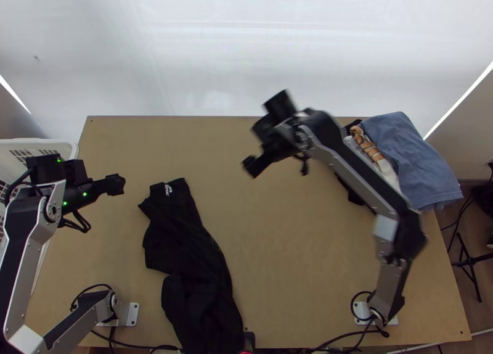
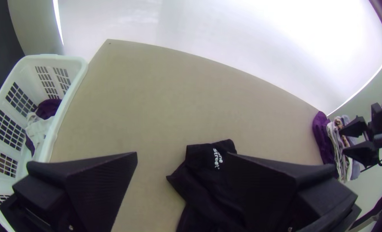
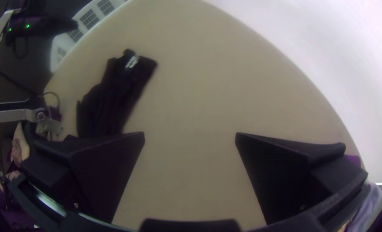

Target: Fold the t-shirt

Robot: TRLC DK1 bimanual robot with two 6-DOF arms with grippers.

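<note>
Right of the laundry basket (image 2: 77, 64), the black t-shirt (image 1: 191, 255) lies bunched lengthwise on the tabletop (image 1: 277, 243); the left gripper (image 2: 182, 154) and right gripper (image 3: 190, 134) have empty fingers spread wide, and pinching those rumpled layers together could skew the fold.

find the t-shirt (image 1: 196, 274) on the table (image 1: 296, 249), left of middle, stretching lengthwise to the near edge. see the basket (image 2: 81, 71) by the left edge, with loose clothes (image 2: 40, 131) in it. find the folded pile (image 1: 410, 156) at the far right corner, right of the t-shirt.
</note>
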